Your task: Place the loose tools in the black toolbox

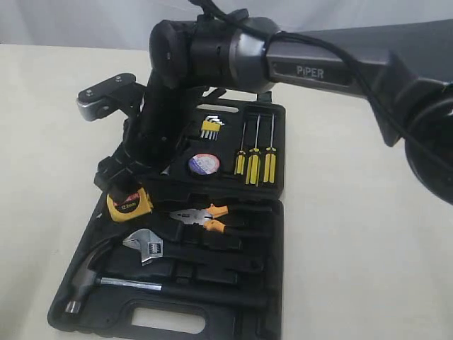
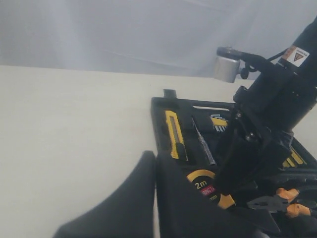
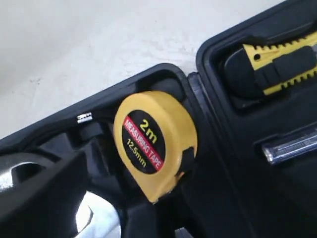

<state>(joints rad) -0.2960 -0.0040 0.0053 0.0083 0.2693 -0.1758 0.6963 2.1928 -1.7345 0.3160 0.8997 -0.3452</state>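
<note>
Open toolbox [image 1: 272,283], near to far: the tape measure [image 1: 129,204] is seated in the near half's far-left recess, directly beneath the right gripper [image 1: 122,180]. One finger [image 3: 44,193] is seen clear of it; the jaws are mostly open. Pliers [image 1: 205,214] lie just right. The knife [image 2: 173,134] in the far half is hidden by the arm in the exterior view and shown only by the wrist views. The left gripper [image 2: 143,198] is farther off, and its jaws are shut.

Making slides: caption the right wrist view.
Yellow tape measure sits in a corner recess of the black toolbox; utility knife in the adjoining half.

Black toolbox [image 1: 272,297] open flat, yellow tape measure [image 3: 153,144] tilted in its recess — pliers [image 1: 205,216], knife [image 2: 173,134], tape roll [image 1: 204,164] nested.
</note>
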